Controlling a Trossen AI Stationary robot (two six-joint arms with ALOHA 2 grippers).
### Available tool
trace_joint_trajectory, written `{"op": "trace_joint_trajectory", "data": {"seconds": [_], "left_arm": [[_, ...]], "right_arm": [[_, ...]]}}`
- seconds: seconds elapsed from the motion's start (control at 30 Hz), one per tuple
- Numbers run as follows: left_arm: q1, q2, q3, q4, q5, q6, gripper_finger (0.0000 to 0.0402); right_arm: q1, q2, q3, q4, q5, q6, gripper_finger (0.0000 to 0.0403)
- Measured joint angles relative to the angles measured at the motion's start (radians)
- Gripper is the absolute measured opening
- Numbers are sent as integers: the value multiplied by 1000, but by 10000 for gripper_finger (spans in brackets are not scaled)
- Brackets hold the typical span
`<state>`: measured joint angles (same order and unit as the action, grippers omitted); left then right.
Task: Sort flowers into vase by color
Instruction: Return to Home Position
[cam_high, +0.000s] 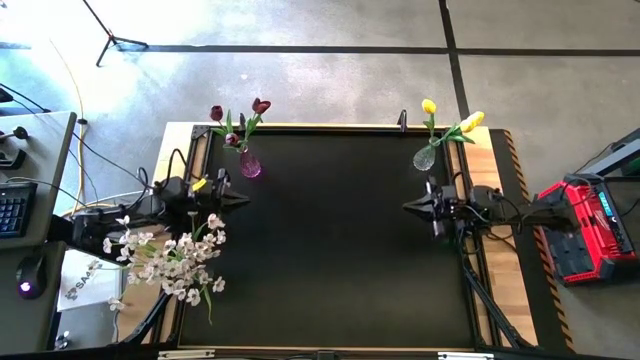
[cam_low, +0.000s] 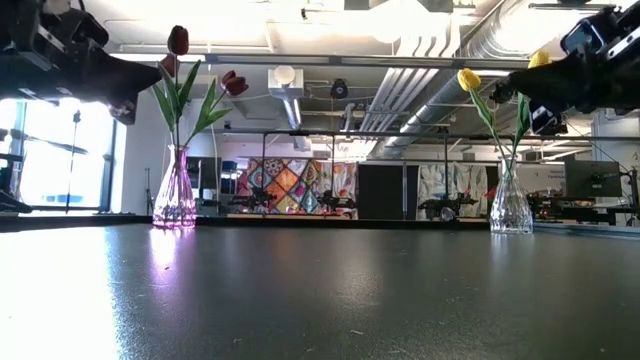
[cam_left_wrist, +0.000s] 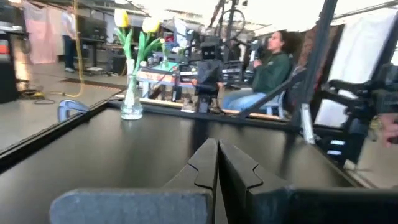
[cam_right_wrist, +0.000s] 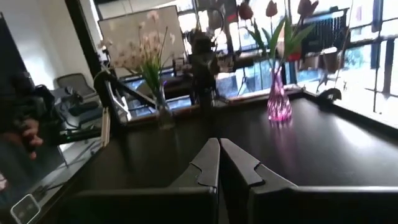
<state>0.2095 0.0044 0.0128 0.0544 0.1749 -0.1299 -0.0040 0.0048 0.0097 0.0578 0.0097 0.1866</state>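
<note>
Flowers stand in three vases around a black mat (cam_high: 330, 250), grouped by colour. At the near left, white blossoms (cam_high: 165, 255) spread wide over the mat's left edge; from above they hide their holder, but the right wrist view shows them rising from a left clear vase (cam_right_wrist: 163, 114). At the far left corner, maroon tulips (cam_high: 236, 128) stand upright in a pink vase (cam_high: 250, 164) on the mat. Between those two bunches, at the left edge, the left gripper (cam_high: 243, 200) points right across the mat, raised above it, its fingers pressed together with nothing between them. The middle of the mat is bare. At the right edge, level with the left one, the right gripper (cam_high: 408, 208) points left, also raised, narrowed to a closed pinch and holding nothing. Just beyond it at the far right corner, yellow tulips (cam_high: 450, 125) lean from a right clear vase (cam_high: 425, 157). Off the table to the right sits a red case (cam_high: 585, 225). In the left wrist view a seated person (cam_left_wrist: 272, 70) shows past the table's right side.
</note>
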Motion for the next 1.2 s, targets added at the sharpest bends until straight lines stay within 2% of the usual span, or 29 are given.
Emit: {"op": "trace_joint_trajectory", "data": {"seconds": [0.17,0.6,0.97,1.2], "left_arm": [[-50,0,0,0,-108,45,0],[-56,0,0,86,-106,18,0],[-104,0,0,24,-109,1,0],[-137,0,0,-23,-187,50,0]], "right_arm": [[27,0,0,-5,9,-9,0],[26,-1,0,22,-66,0,0],[37,-1,0,-2,-92,-24,0],[51,-1,-1,-9,-49,-53,0]]}}
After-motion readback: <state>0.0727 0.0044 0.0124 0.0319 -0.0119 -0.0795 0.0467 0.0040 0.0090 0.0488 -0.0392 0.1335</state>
